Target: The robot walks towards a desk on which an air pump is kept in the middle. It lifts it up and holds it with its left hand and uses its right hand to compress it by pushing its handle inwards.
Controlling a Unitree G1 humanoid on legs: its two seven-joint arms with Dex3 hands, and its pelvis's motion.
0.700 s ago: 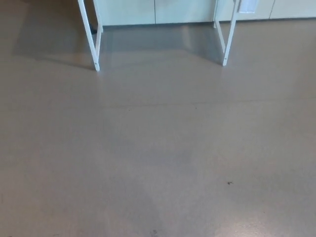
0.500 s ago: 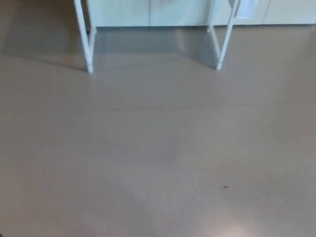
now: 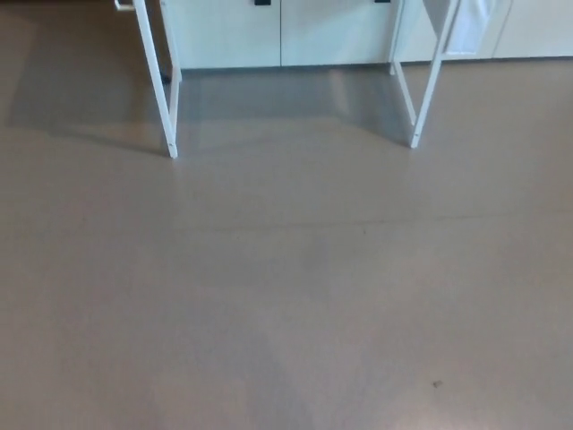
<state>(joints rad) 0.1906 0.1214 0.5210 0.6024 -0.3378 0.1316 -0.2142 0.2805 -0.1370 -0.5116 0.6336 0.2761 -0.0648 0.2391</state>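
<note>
The whole picture sits differently than a moment ago: the white desk legs (image 3: 167, 98) now stand lower in the frame, and more of the pale cabinet fronts (image 3: 269, 31) behind them shows, with small dark handles at the top edge. Since everything shifts together, it is the camera on the head that has moved, not the furniture. I judge that the robot is in the walking step and its gaze is lifting a little toward the desk.

Only the lower frame of the desk is visible, the left pair of legs and the right legs (image 3: 421, 98); the tabletop itself is above the picture edge. The air pump is therefore not in view, and I suppose it lies up there, out of sight.

Neither the left hand nor the right hand appears, so I cannot tell how their fingers stand. The brown floor (image 3: 286, 296) stretches between the robot and the desk, so the pump seems well apart from any hand, and no lifting is begun yet.
</note>
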